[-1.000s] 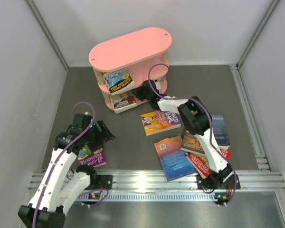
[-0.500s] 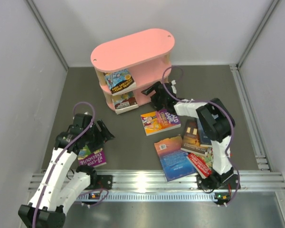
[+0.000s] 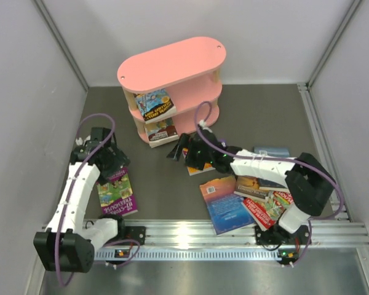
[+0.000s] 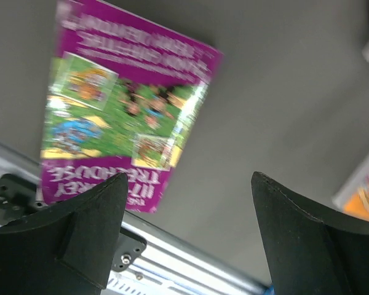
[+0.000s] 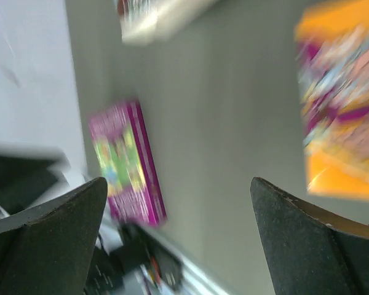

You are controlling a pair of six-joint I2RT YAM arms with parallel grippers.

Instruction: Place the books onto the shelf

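Observation:
The pink shelf (image 3: pixel 172 64) stands at the back, with one book (image 3: pixel 154 103) on its middle board and another (image 3: pixel 160 131) on the lowest. A purple book (image 3: pixel 117 193) lies flat at the front left, and my left gripper (image 3: pixel 115 163) hovers open just behind it. In the left wrist view that purple book (image 4: pixel 123 110) lies beyond the empty left gripper (image 4: pixel 187 203). My right gripper (image 3: pixel 177 147) is open and empty in front of the shelf, above the floor. The right wrist view is blurred, with the right gripper (image 5: pixel 178 203) open over an orange-purple book (image 5: pixel 341 110).
A blue book (image 3: pixel 224 203) lies at front centre, and several more books (image 3: pixel 264 196) are piled at the front right under the right arm. An aluminium rail (image 3: pixel 190 236) runs along the near edge. Grey walls close in both sides.
My right gripper opened and drew back from the shelf toward the front. My left arm swung back and left off the purple book, its jaws widening slightly.

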